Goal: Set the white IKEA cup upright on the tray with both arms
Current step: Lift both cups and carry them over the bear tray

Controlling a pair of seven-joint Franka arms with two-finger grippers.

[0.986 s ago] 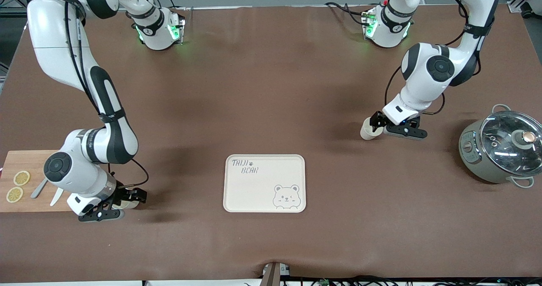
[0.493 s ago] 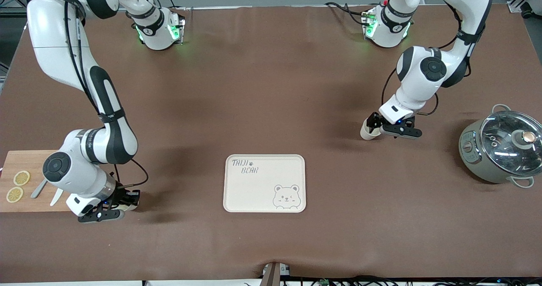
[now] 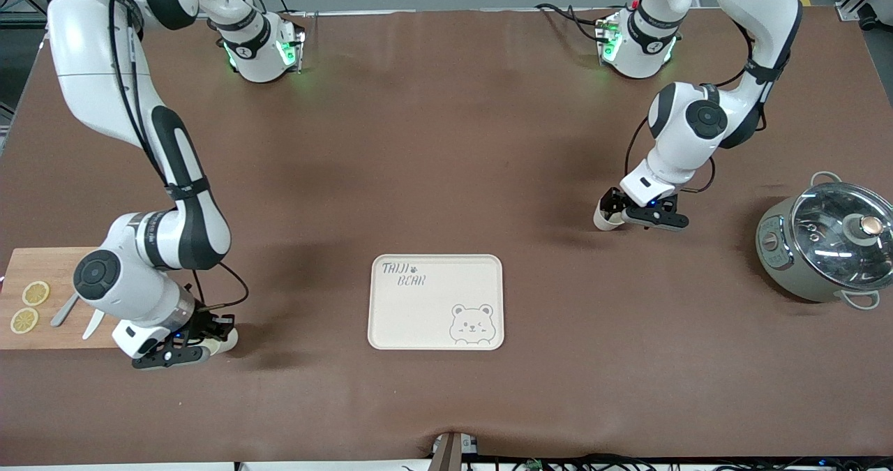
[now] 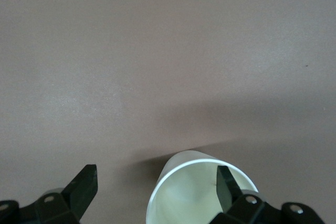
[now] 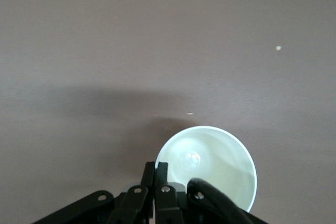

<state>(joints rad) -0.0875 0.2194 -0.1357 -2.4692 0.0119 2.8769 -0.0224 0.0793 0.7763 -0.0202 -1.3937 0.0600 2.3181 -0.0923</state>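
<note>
The cream tray [image 3: 418,317] with the bear face lies mid-table, nothing on it. My right gripper [image 3: 213,333] is shut on the rim of a white cup [image 3: 224,343], beside the cutting board at the right arm's end. The right wrist view shows its fingers [image 5: 160,174] pinched together on that cup's rim [image 5: 210,166], looking into its mouth. My left gripper [image 3: 612,204] is open at a second white cup [image 3: 603,220] toward the left arm's end. In the left wrist view one fingertip [image 4: 226,184] is inside this cup [image 4: 184,192] and the other is outside on the table side.
A wooden cutting board [image 3: 63,262] with lemon slices [image 3: 35,293] and a knife lies at the right arm's end. A grey pot with a glass lid [image 3: 827,241] stands at the left arm's end. Brown mat covers the table.
My right gripper has shifted slightly toward the tray with its cup. My left arm's elbow has drawn back toward its base and its gripper has shifted slightly at the second cup.
</note>
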